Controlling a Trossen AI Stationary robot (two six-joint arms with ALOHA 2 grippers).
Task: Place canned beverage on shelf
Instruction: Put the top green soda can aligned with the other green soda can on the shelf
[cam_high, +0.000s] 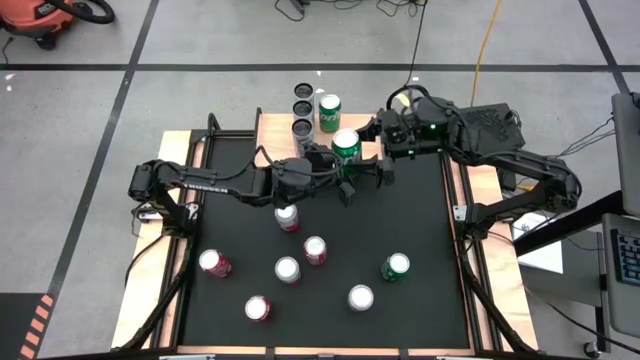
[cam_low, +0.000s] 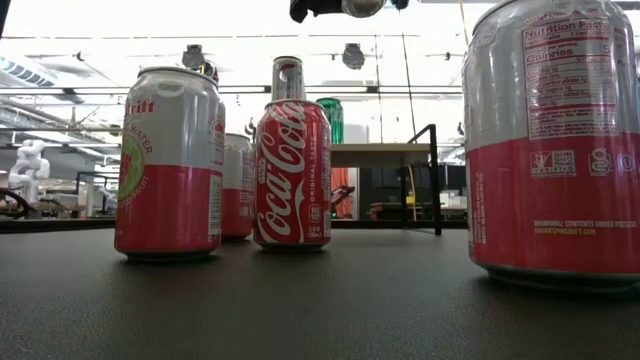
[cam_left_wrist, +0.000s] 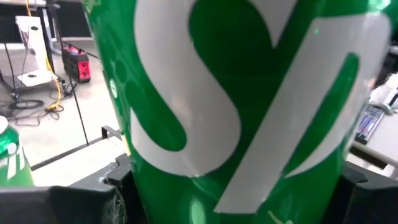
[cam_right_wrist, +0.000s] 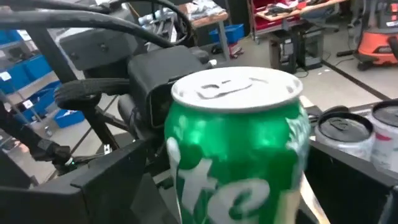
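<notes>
High view shows the left gripper (cam_high: 345, 172) with its fingers closed around a green Sprite can (cam_high: 346, 145), held upright at the far edge of the black desk (cam_high: 420, 230), just beside the shelf (cam_high: 300, 125). In the left wrist view the can's green and white lettering (cam_left_wrist: 236, 106) fills nearly everything, with dark fingers (cam_left_wrist: 118, 180) pressed at its sides. The right gripper (cam_high: 385, 140) sits just on the other side of the held can with its fingers spread wide, around the can but not clamping it; the right wrist view looks straight at the can's silver lid (cam_right_wrist: 236, 90) and the left arm's dark wrist behind it.

On the shelf stand a second green can (cam_high: 329, 112) and a row of three dark-topped cans (cam_high: 302, 108), all close beside the held can. Nearer than the held can, scattered on the desk, are a red can (cam_high: 287, 217) right by the left arm, a Coca-Cola can (cam_high: 315, 250), a silver-topped can (cam_high: 287, 269), two pink-and-white cans (cam_high: 214, 263) (cam_high: 258, 308), another white-topped can (cam_high: 361, 297) and a third green can (cam_high: 396, 267).
</notes>
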